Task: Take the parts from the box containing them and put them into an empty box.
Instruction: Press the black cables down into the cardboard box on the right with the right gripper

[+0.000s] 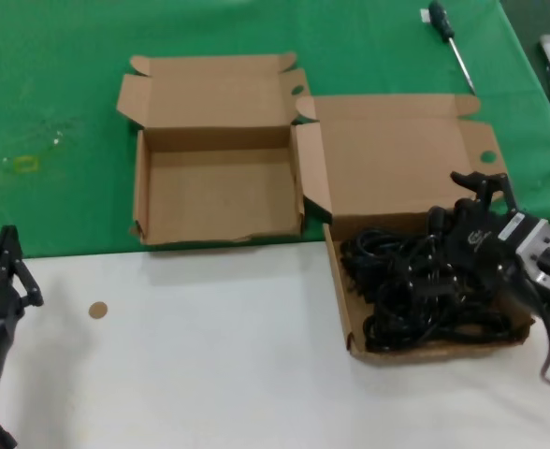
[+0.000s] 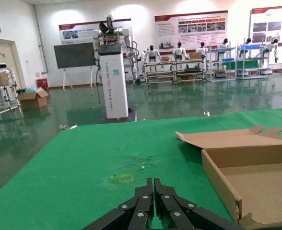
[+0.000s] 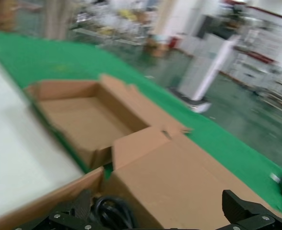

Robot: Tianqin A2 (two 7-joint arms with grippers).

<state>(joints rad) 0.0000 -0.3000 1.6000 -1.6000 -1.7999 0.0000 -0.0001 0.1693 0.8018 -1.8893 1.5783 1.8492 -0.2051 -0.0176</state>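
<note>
The black power cords (image 1: 420, 285) lie piled in the wider cardboard box (image 1: 342, 299) at the right, its lid (image 1: 397, 164) folded back. My right gripper (image 1: 455, 201) is open and empty, low over the back right of the pile. In the right wrist view its fingers (image 3: 241, 207) stand wide apart, with a cord loop (image 3: 110, 211) below and the lid (image 3: 179, 177) ahead. The narrower box (image 1: 221, 192) stands empty to the left and also shows in the left wrist view (image 2: 256, 175). My left gripper (image 1: 8, 254) is shut and empty, parked at the near left; its own view shows it over green cloth (image 2: 153, 184).
A black-handled screwdriver (image 1: 448, 36) lies on the green cloth at the far right. A small round cardboard disc (image 1: 98, 310) lies on the white table near the left arm. The right box stands nearer the front than the left one, with a gap between their walls.
</note>
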